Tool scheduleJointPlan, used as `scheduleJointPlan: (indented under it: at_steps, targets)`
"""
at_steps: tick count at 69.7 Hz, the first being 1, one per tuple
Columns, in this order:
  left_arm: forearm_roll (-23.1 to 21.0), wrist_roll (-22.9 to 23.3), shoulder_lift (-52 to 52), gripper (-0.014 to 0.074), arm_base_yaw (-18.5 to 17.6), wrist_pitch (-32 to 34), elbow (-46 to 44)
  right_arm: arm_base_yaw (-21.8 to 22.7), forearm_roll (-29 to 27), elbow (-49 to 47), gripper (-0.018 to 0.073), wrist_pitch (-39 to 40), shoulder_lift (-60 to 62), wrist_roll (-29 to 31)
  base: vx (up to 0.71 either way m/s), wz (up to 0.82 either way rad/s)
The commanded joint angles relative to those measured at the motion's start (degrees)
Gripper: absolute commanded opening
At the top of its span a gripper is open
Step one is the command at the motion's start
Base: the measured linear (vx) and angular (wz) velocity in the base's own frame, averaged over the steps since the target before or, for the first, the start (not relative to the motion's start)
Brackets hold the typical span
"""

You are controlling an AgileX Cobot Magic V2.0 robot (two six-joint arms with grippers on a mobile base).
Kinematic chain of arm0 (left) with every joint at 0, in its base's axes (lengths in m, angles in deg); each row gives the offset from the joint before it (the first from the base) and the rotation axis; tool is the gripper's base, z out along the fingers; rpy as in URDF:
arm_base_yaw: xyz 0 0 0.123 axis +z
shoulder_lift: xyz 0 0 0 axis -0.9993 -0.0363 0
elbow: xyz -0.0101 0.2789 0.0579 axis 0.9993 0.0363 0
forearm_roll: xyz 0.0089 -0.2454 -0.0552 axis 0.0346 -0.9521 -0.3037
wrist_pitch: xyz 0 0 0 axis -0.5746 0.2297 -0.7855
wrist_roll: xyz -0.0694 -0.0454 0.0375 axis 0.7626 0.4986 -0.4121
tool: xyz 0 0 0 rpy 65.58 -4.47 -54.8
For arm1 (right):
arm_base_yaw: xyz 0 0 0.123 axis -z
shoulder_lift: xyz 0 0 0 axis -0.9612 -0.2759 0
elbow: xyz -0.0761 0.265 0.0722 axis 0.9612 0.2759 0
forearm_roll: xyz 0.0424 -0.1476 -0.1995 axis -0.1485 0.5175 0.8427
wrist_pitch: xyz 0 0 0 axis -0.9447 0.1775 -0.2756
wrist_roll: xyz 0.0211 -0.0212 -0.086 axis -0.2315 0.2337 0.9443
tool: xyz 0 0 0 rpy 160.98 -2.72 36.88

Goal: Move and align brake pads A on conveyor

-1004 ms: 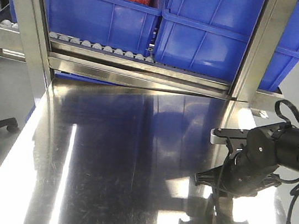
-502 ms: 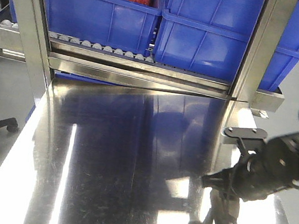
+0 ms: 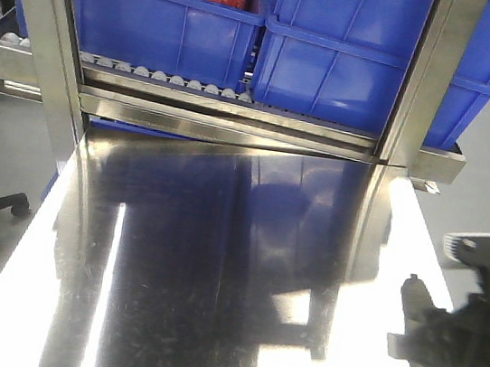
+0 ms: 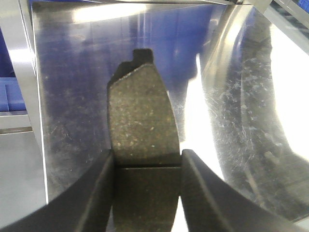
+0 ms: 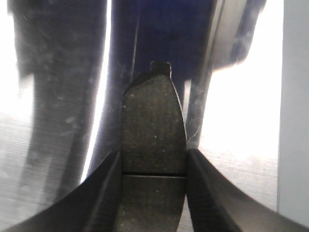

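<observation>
Left gripper (image 4: 147,155): fingers clamped on the left brake pad (image 4: 142,116), at its cross groove.
Left brake pad: grey, speckled; held over the steel tabletop (image 4: 72,72), notched end pointing away from the wrist.
Right gripper (image 5: 153,153): fingers clamped on the right brake pad (image 5: 153,121), at its groove.
Right brake pad: dark grey; held over the same tabletop.
Right arm (image 3: 479,335): blurred, at the tabletop's right edge.
Blue bins (image 3: 167,22): on the roller rack (image 3: 160,76), behind the tabletop.

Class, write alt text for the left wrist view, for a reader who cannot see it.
A grey brake pad is clamped between the two dark jaws of the left gripper, its cross groove near the jaw tips. Behind it lies a shiny steel tabletop with blue reflections.
</observation>
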Motion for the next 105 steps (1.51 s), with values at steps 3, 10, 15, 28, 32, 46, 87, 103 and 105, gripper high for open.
scheduleJointPlan:
  at_steps: [3, 10, 15, 28, 32, 46, 87, 103, 105]
  targets:
    - [0.3, 0.1, -0.3, 0.0164, -0.2, 5.2, -1.7, 0.0, 0.8, 2.5, 0.0096, 6.1, 9.2, 0.8, 0.0, 0.0]
    - [0.3, 0.1, -0.3, 0.0164, -0.2, 5.2, -1.7, 0.0, 0.8, 5.3, 0.0096, 6.3, 14.8, 0.7, 0.0, 0.0]
    - [0.3, 0.1, -0.3, 0.0164, -0.2, 5.2, -1.7, 0.0, 0.8, 6.5, 0.0096, 6.0, 18.8, 0.7, 0.0, 0.0]
    - [0.3, 0.1, -0.3, 0.0164, -0.2, 5.2, -1.7, 0.1, 1.0, 7.7, 0.0096, 2.6, 25.9, 0.7, 0.0, 0.0]
    - [0.3, 0.1, -0.3, 0.0164, -0.2, 5.2, -1.7, 0.1, 1.0, 7.7, 0.0096, 2.1, 26.8, 0.7, 0.0, 0.0]
    - [0.3, 0.1, -0.3, 0.0164, -0.2, 5.2, -1.7, 0.1, 1.0, 7.7, 0.0096, 2.4, 27.7, 0.7, 0.0, 0.0]
    - [0.3, 0.1, -0.3, 0.0164, -0.2, 5.2, -1.7, 0.1, 1.0, 7.7, 0.0096, 2.6, 27.7, 0.7, 0.0, 0.0]
    - [0.3, 0.1, -0.3, 0.0164, -0.2, 5.2, -1.7, 0.1, 1.0, 7.7, 0.0096, 2.6, 27.7, 0.7, 0.0, 0.0]
    - [0.3, 0.1, -0.3, 0.0164, -0.2, 5.2, -1.7, 0.1, 1.0, 7.7, 0.0096, 2.7, 27.7, 0.7, 0.0, 0.0]
